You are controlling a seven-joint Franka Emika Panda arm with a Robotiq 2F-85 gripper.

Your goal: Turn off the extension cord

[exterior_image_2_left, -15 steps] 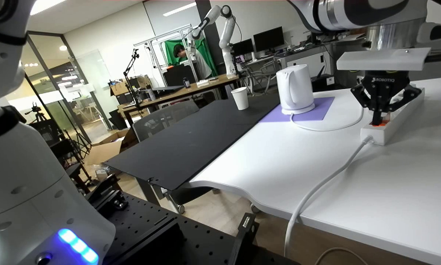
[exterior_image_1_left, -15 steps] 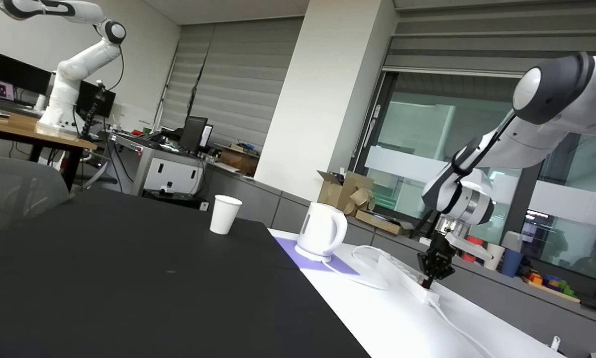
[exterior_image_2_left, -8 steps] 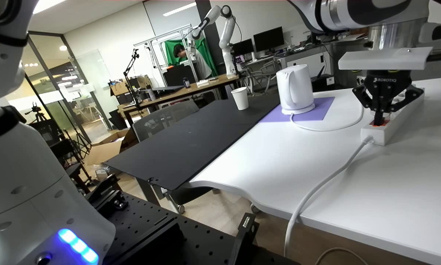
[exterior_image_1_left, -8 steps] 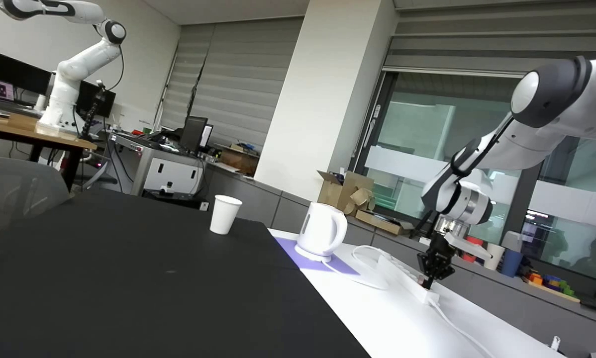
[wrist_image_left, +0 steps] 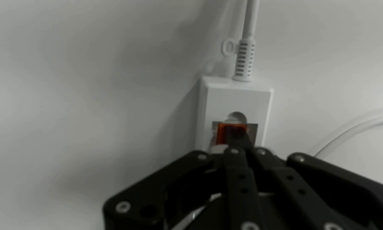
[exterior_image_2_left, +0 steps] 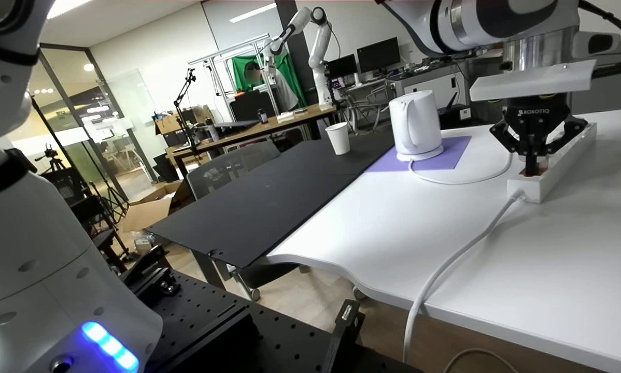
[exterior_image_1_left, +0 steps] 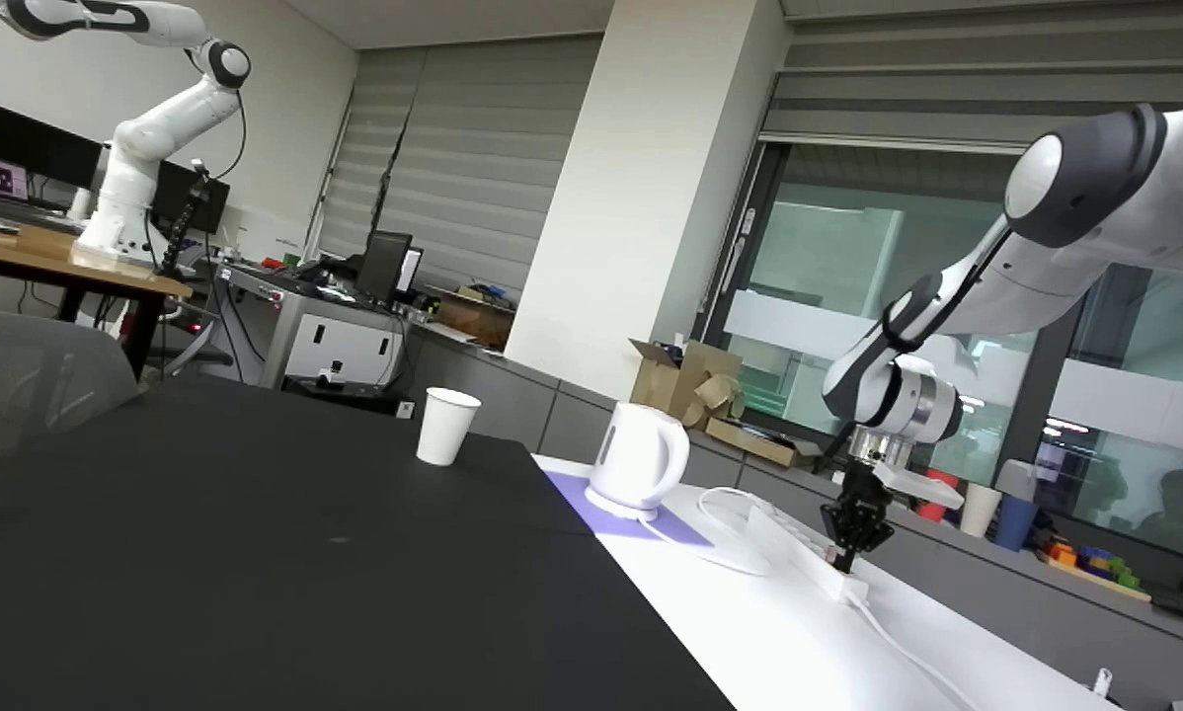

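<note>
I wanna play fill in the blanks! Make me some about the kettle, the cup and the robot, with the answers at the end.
1. The kettle stands on a ____ mat.
2. The paper cup stands on the ____ surface.
3. The kettle and the paper cup are both the colour ____.
4. The end effector points ____, not up, at the switch on the power strip.

Missing words: purple; black; white; down.

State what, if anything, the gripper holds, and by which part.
Nothing is held: the gripper is shut, its fingertips at the orange-red switch of the extension cord.
</note>
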